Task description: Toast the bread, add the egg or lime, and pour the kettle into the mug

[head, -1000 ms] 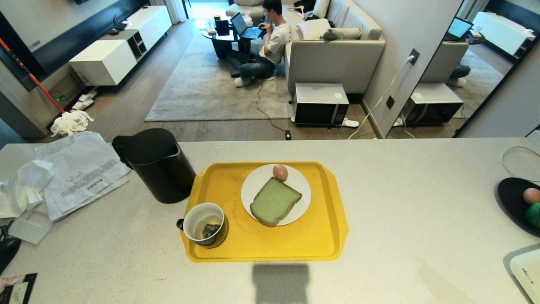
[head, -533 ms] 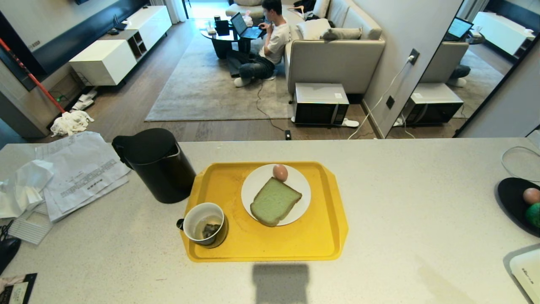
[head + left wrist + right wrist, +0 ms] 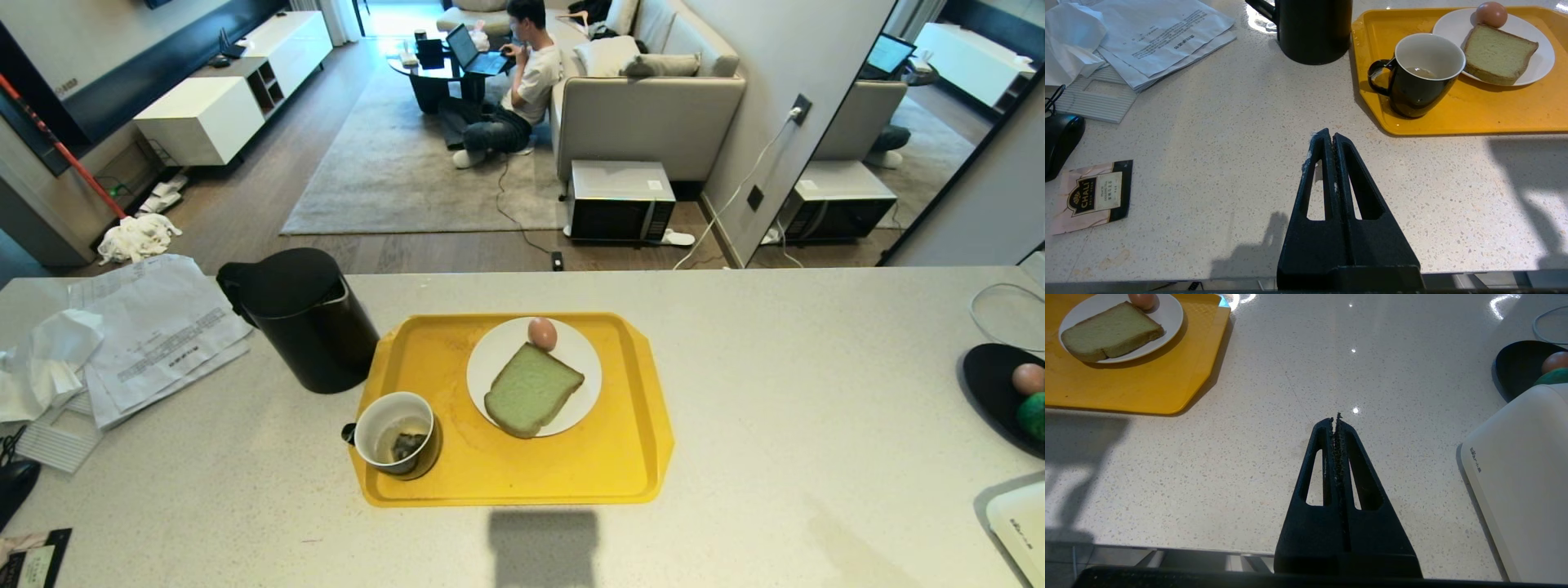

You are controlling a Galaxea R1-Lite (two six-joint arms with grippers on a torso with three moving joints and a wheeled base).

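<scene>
The pale green bread [image 3: 532,389] lies on a white plate [image 3: 498,353] with an egg [image 3: 542,333] touching its far edge, all on a yellow tray [image 3: 620,457]. The black mug [image 3: 397,434] stands on the tray's near left corner with a tea bag inside. The black kettle [image 3: 300,317] stands just left of the tray. A lime [image 3: 1033,415] and a second egg [image 3: 1028,378] sit in a black dish [image 3: 984,384] at the far right. My left gripper [image 3: 1329,136] is shut and empty over the bare counter near the mug. My right gripper [image 3: 1335,420] is shut and empty, right of the tray.
Papers [image 3: 155,327] and a tissue lie left of the kettle, with a mouse [image 3: 1061,139] and a tea sachet [image 3: 1094,196] nearer. A white appliance [image 3: 1523,473] stands at the near right. A person sits on the floor beyond the counter.
</scene>
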